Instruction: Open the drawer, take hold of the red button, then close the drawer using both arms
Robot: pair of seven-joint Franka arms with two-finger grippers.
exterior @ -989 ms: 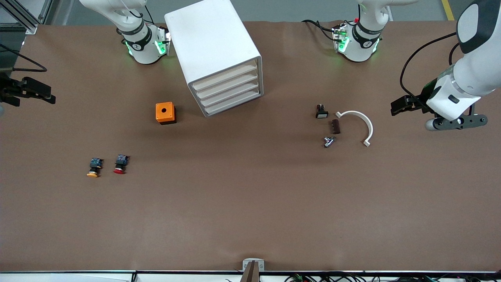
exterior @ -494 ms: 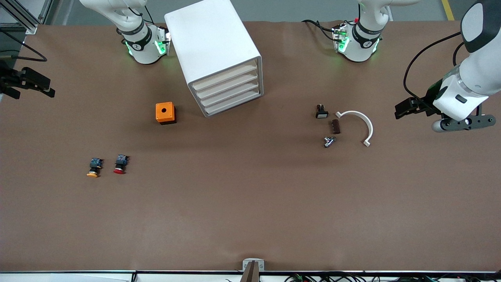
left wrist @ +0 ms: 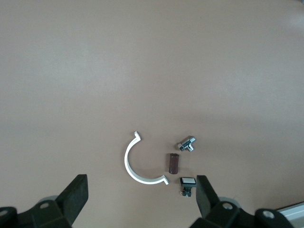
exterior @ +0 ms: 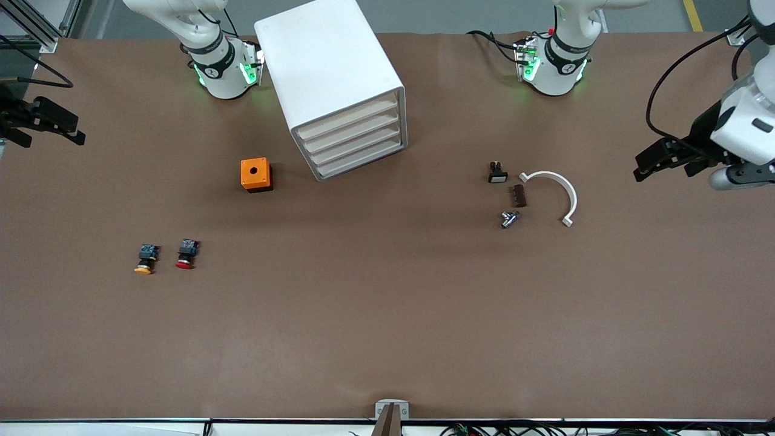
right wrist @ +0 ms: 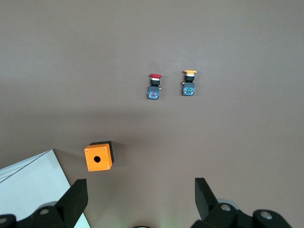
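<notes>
The white cabinet (exterior: 330, 79) stands between the arms' bases, and its four stacked drawers (exterior: 354, 140) are all pushed in. The red-capped button (exterior: 185, 254) (right wrist: 154, 85) lies on the table toward the right arm's end, nearer the front camera than the cabinet. My right gripper (exterior: 75, 133) (right wrist: 141, 194) hangs open and empty over the table's edge at that end, well away from the button. My left gripper (exterior: 643, 165) (left wrist: 141, 190) is open and empty over the left arm's end of the table.
A yellow-capped button (exterior: 144, 260) (right wrist: 189, 83) lies beside the red one. An orange box with a hole (exterior: 256, 175) (right wrist: 99, 156) sits by the cabinet. Toward the left arm's end lie a white arc (exterior: 554, 194), a brown piece (exterior: 519, 195), a metal fitting (exterior: 509, 218) and a white-capped switch (exterior: 497, 172).
The left gripper has drawn away from the small parts toward its own end of the table. The right gripper has drifted slightly at the table's edge. Nothing on the table moved.
</notes>
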